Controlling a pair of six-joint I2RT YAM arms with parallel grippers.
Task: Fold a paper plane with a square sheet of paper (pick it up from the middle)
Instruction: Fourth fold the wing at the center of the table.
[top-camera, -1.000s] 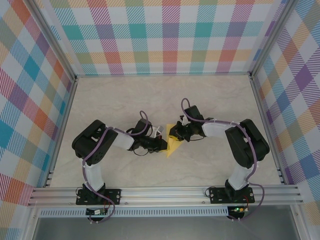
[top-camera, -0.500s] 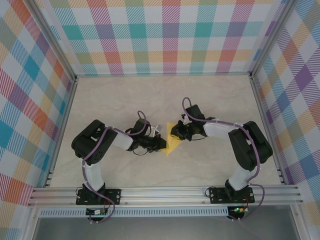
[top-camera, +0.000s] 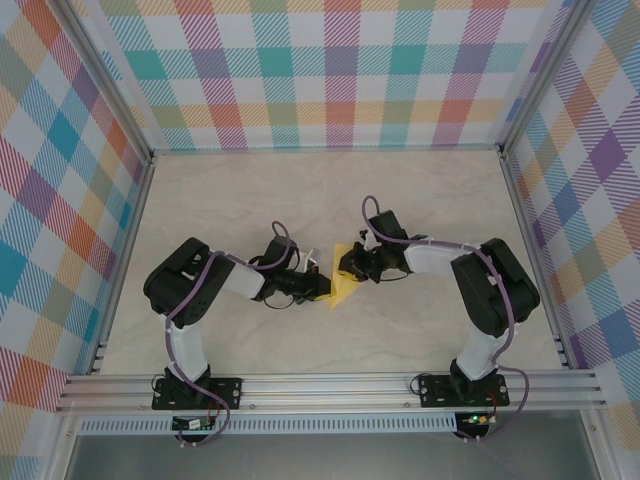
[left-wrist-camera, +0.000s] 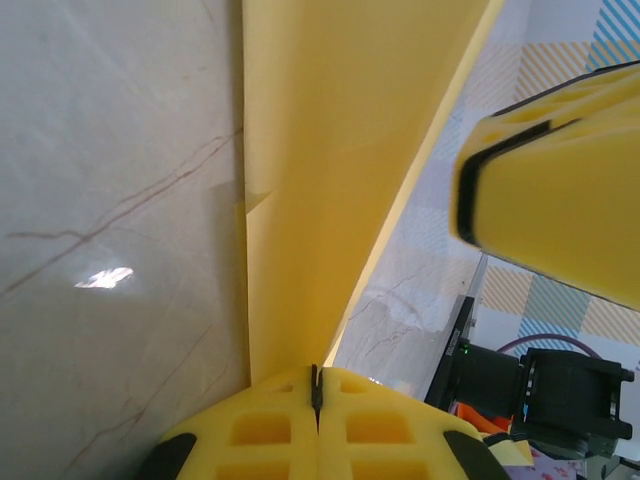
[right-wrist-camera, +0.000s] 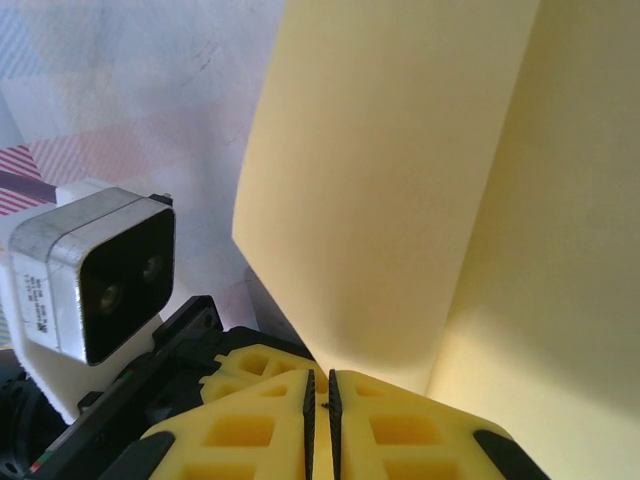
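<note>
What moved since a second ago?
Almost nothing. The right arm swung a little outward, then came back. The left gripper stayed shut and the right gripper slightly open at the paper, which kept its place between them.

Yellow paper (top-camera: 346, 289) — creased, triangular

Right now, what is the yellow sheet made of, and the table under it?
Yellow sheet: looks like thin matte paper; it bends softly and keeps a sharp crease. Table: smooth, slightly glossy, marble-patterned top, probably laminate; a light spot reflects on it.
</note>
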